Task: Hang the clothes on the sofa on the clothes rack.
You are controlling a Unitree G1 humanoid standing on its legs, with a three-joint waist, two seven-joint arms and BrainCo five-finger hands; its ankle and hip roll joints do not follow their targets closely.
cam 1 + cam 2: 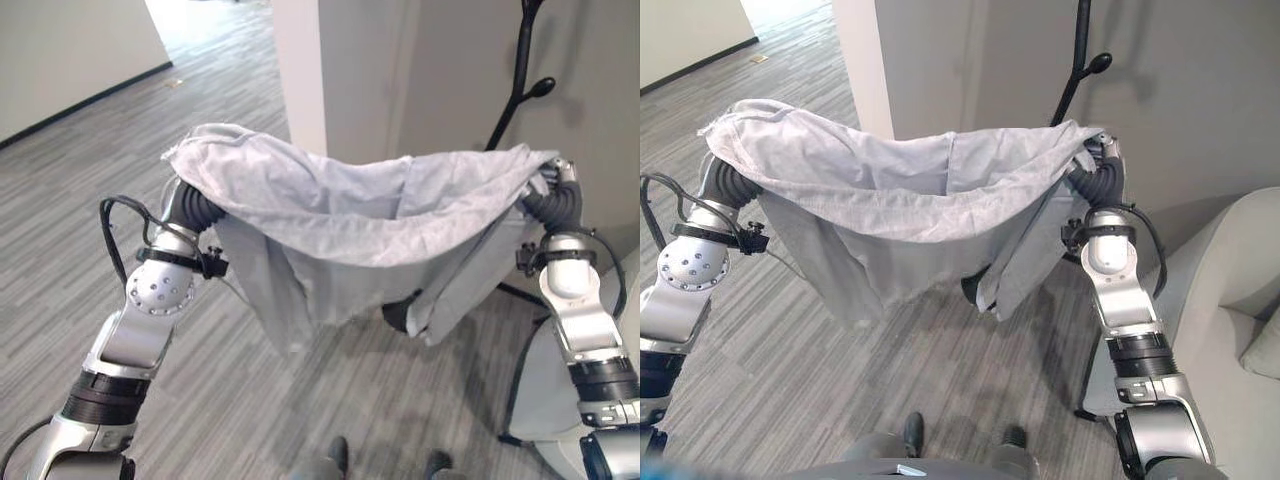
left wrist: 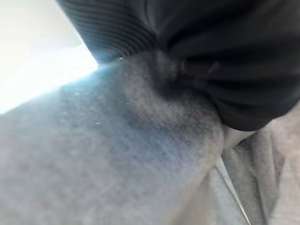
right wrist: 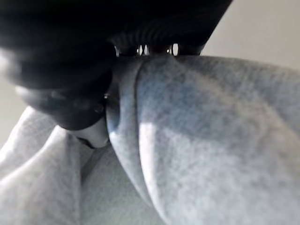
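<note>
A light grey garment [image 1: 350, 215] hangs stretched between my two raised hands, its open top sagging in the middle and its lower part dangling above the floor. My left hand [image 1: 197, 208] is under the garment's left end, which drapes over it. My right hand [image 1: 1102, 172] holds the right end, with its fingers [image 1: 1110, 150] curled on the hem; in the right wrist view the cloth [image 3: 187, 122] bunches into the hand. The black clothes rack [image 1: 520, 75] stands just behind the right end, its hooked arms above the cloth.
A white column [image 1: 300, 70] and a grey wall stand right behind the garment. The grey sofa [image 1: 1230, 290] is at my right side. Striped grey floor [image 1: 90, 160] stretches away on the left.
</note>
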